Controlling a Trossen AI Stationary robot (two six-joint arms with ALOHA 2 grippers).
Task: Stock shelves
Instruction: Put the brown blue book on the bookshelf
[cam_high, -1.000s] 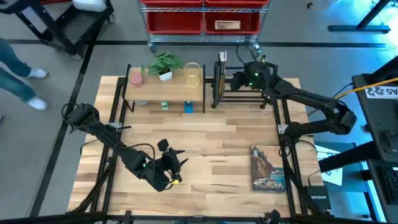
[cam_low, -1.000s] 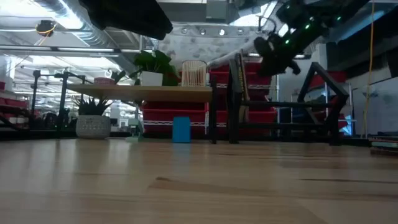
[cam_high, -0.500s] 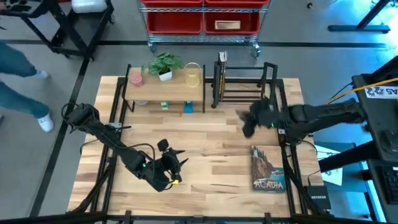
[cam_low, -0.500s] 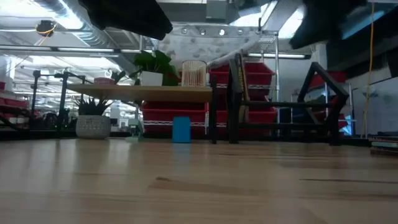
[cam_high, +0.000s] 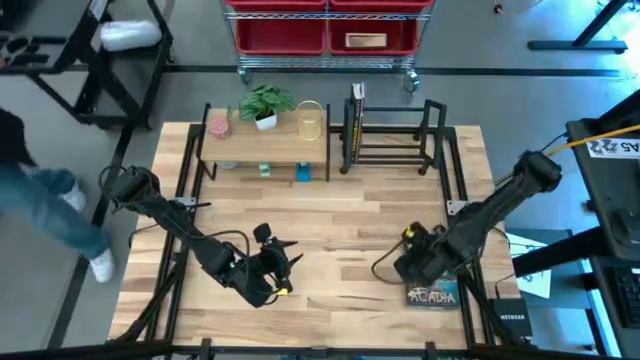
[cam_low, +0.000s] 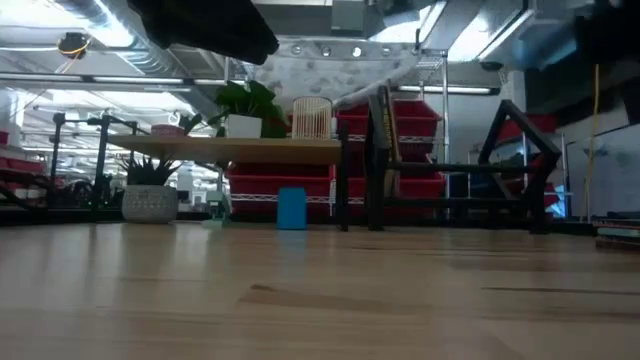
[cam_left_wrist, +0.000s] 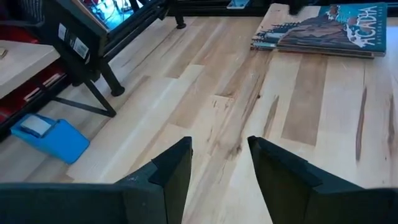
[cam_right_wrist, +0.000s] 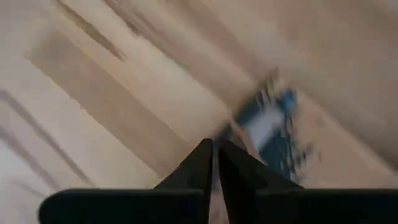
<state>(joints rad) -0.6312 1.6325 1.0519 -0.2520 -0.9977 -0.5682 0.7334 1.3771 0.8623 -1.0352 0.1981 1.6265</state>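
Note:
The wood-topped shelf stands at the table's far side, with the black book rack to its right. One dark book stands upright at the rack's left end. An "Acadia" book lies flat near the table's right front, also seen in the left wrist view. My right gripper hovers shut over the book's far left corner; its blurred wrist view shows the book ahead of the fingers. My left gripper waits open above the bare wood near the table's front.
On the shelf top stand a green plant, a pink pot and a yellow slatted cup. A blue box sits under the shelf. A cart with red bins stands beyond the far edge. A person walks at the left.
My right gripper has left the book rack at the far side and swung fast toward the table's near edge and down. It is now over the flat book's far left corner. The person at the left has walked on.

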